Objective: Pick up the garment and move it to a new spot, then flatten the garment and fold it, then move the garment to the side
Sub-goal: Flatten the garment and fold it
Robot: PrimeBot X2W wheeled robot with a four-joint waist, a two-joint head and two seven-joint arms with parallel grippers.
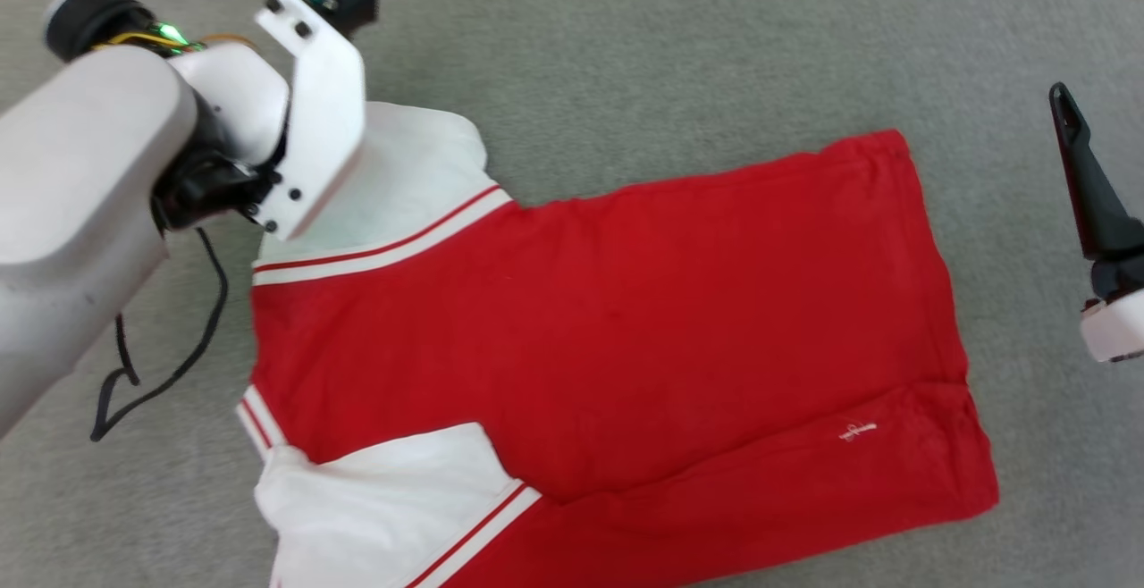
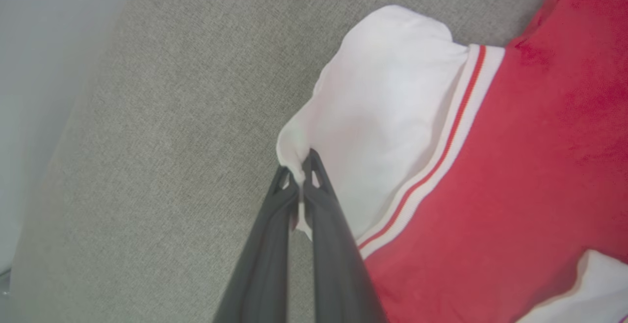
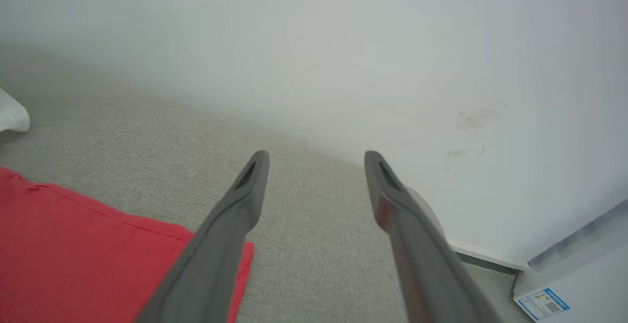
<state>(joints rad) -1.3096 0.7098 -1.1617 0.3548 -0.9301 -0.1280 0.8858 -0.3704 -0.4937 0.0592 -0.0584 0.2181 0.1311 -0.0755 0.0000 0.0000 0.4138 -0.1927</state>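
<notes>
The garment (image 1: 608,320), a red T-shirt with white sleeves and red-white striped trim, lies spread on the grey surface with its plain side up and a small white hem logo (image 1: 856,432) near the lower right. In the left wrist view my left gripper (image 2: 300,178) is shut on the edge of the far white sleeve (image 2: 387,117), pinching a fold of cloth between its fingertips. The left arm (image 1: 179,150) covers that grip in the head view. My right gripper (image 3: 316,166) hangs open above bare surface, just past the garment's hem corner (image 3: 98,254).
A grey fabric surface (image 1: 679,52) lies all round the shirt. A black cable (image 1: 170,365) hangs from the left arm. A pale wall (image 3: 343,58) rises behind the surface's far edge, with a labelled white box (image 3: 564,293) at the lower right of the right wrist view.
</notes>
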